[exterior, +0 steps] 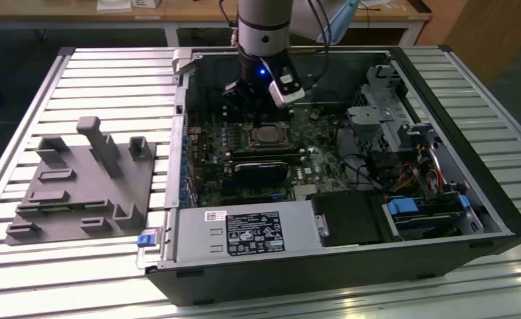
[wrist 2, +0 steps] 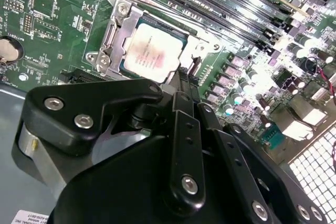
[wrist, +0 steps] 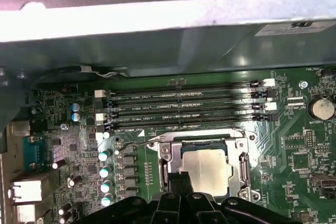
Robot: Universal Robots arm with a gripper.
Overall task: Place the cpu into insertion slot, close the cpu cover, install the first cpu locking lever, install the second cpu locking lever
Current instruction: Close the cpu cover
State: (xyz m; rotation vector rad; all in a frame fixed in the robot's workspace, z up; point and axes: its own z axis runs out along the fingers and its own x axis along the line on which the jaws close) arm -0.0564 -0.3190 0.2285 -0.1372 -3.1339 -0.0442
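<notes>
The cpu lies flat in the insertion slot, its dull metal top facing up; in the exterior view the cpu sits mid-board inside the open case. The silvery cpu cover lies down around the chip, which shows through the cover's window. A thin wire lever sticks out at one corner of the socket. My gripper hangs just over one edge of the socket, its black fingers pressed together with nothing seen between them. The exterior view has the gripper right above the chip.
Long black memory slots run beside the socket. A black rectangular module lies just in front of it. The case walls, drive cage and power supply hem the board in. A grey fixture plate stands outside the case.
</notes>
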